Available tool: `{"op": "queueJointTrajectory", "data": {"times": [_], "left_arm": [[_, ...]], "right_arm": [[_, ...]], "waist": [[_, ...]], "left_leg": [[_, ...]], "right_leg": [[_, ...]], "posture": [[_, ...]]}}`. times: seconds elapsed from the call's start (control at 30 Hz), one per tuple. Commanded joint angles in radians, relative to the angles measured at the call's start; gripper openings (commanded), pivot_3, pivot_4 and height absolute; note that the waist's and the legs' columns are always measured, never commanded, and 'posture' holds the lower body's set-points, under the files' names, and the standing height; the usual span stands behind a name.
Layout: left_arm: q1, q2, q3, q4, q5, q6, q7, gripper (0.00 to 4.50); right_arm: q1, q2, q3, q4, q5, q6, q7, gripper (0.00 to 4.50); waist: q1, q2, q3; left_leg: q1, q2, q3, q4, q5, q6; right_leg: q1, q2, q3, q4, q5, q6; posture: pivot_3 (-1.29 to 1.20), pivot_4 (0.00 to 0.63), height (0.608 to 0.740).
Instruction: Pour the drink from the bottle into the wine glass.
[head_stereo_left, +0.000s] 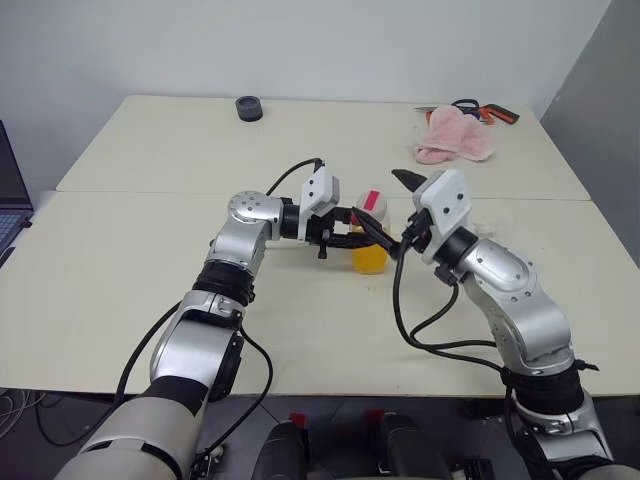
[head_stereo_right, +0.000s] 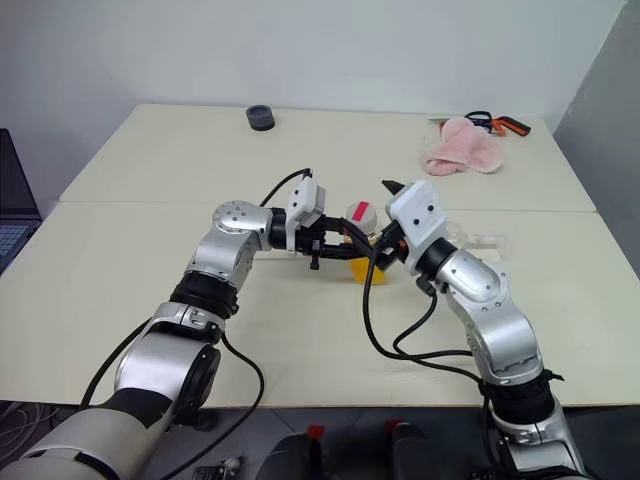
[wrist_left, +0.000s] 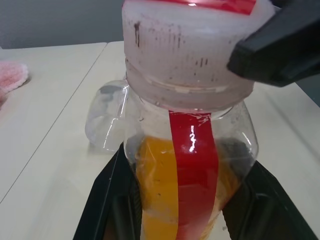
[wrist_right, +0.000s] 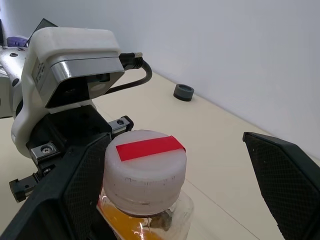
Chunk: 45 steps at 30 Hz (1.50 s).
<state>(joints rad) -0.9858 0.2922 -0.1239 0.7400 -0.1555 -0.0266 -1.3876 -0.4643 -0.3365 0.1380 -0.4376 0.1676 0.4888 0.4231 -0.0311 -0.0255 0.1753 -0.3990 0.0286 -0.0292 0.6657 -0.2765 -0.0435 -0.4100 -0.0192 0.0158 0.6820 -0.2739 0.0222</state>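
On the pale table (head_stereo_left: 150, 250), the left gripper (head_stereo_left: 352, 233) clamps the bottle (head_stereo_left: 370, 240); the right gripper (wrist_right: 180, 165), jaws wide, straddles its cap (wrist_right: 145, 170). Uncapping probably comes next.

**Plain office or lab room set up for robot trials**

Looks like a bare test room rather than a home. Two pale cream tables (head_stereo_left: 150, 260) pushed together edge to edge, backed by an unadorned white wall (head_stereo_left: 300, 45). Beyond the tables' left edge, part of a laptop (head_stereo_left: 10, 200). At the tables' far right corner, a pink cloth (head_stereo_left: 453, 137) with scissors (head_stereo_left: 485, 110) just behind it. Near the far edge, a small dark round object (head_stereo_left: 249, 108). Below the tables' near edge, loose cables (head_stereo_left: 30, 415).
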Motion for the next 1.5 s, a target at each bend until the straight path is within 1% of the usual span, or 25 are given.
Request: {"op": "queueJointTrajectory", "data": {"times": [0.03, 0.53, 0.87, 1.5], "left_arm": [[-0.007, 0.015, 0.008, -0.043, -0.015, -0.006, -0.006, 1.64], [-0.003, 0.022, 0.008, -0.042, -0.013, -0.008, -0.001, 1.64], [-0.007, 0.025, 0.009, -0.036, -0.013, -0.010, 0.001, 1.64], [-0.005, 0.034, 0.008, -0.038, -0.013, -0.010, -0.006, 1.64]], "right_arm": [[0.008, -0.018, -0.060, -0.039, -0.007, -0.010, -0.021, 4.50], [0.033, -0.027, -0.072, -0.098, 0.041, 0.035, -0.006, 4.50], [0.047, -0.040, -0.063, -0.103, 0.045, 0.044, -0.004, 4.50], [0.056, -0.049, -0.089, -0.096, 0.049, 0.041, -0.014, 4.50]], "waist": [[0.000, 0.000, 0.000], [0.000, 0.000, 0.000], [0.000, 0.000, 0.000], [0.000, 0.000, 0.000]], "left_leg": [[0.000, 0.000, 0.000, 0.000, 0.000, 0.000], [0.000, 0.000, 0.000, 0.000, 0.000, 0.000], [0.000, 0.000, 0.000, 0.000, 0.000, 0.000], [0.000, 0.000, 0.000, 0.000, 0.000, 0.000]], "right_leg": [[0.000, 0.000, 0.000, 0.000, 0.000, 0.000], [0.000, 0.000, 0.000, 0.000, 0.000, 0.000], [0.000, 0.000, 0.000, 0.000, 0.000, 0.000], [0.000, 0.000, 0.000, 0.000, 0.000, 0.000]], "posture": [[0.00, 0.150, 0.740], [0.00, 0.150, 0.740], [0.00, 0.150, 0.740], [0.00, 0.150, 0.740]]}}
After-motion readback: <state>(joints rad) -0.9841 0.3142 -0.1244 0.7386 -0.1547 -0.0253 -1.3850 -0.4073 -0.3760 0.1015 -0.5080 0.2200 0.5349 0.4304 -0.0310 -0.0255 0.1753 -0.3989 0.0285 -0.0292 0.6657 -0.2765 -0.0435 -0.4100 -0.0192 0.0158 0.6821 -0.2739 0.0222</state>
